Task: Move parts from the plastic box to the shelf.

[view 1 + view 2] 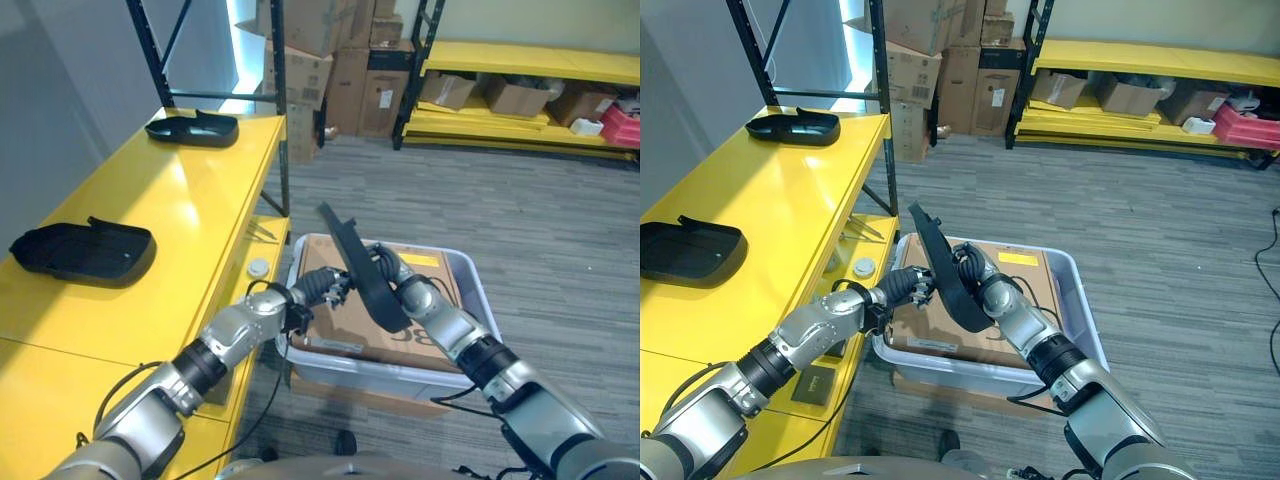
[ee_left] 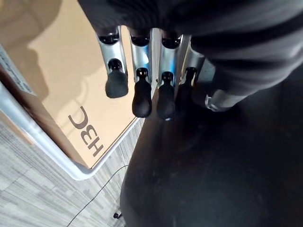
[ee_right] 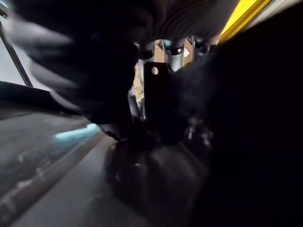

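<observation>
Black plastic part [image 1: 358, 268] stood on end above the plastic box [image 1: 472, 275], long axis tilted toward the yellow shelf [image 1: 190, 215]. Right hand [image 1: 398, 276] curled round its lower half; left hand [image 1: 325, 289] touched it with curled fingers, nearer the shelf edge.

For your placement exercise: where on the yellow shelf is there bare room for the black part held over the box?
Bare yellow shelf lies between the far black part and the near black part, and right of the near one toward the shelf edge. Crowded: the plastic box, where both hands meet.
</observation>
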